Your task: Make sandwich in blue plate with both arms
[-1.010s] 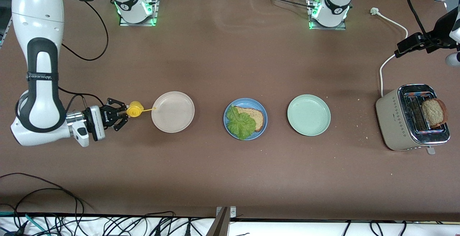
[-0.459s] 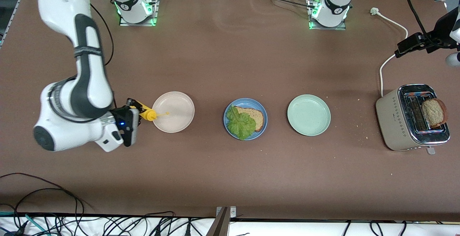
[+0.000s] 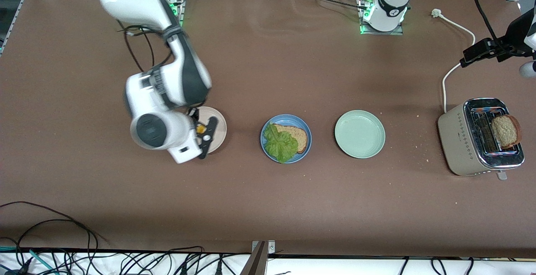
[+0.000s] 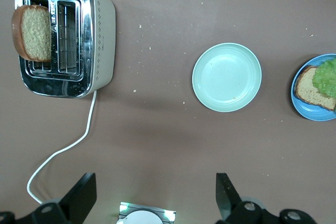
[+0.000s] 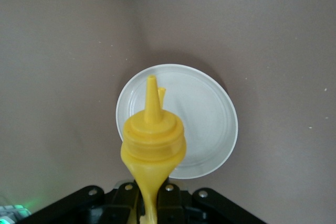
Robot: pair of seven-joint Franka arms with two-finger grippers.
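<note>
The worktop (image 3: pixel 268 199) carries three plates in a row, with a toaster (image 3: pixel 481 139) at the left arm's end. The right claw (image 3: pixel 202 132), clamped on a yellow squeeze bottle (image 5: pixel 152 145), hangs over the beige-white plate (image 3: pixel 217 126) with the nozzle pointing down; a squeeze here would likely put sauce on the wrong plate, and a careless swing could drip on the worktop. The left claw (image 4: pixel 152 198), fingers apart, waits high over its end of the table. The blue plate (image 3: pixel 305 145) sits between the beige-white plate and the pale green plate (image 3: pixel 359 134), holding one brown bread slice (image 3: pixel 299 137) under a crinkly lettuce leaf (image 3: pixel 281 143). The second bread slice (image 3: pixel 504 131) stands in the toaster, so the sandwich looks unfinished.
</note>
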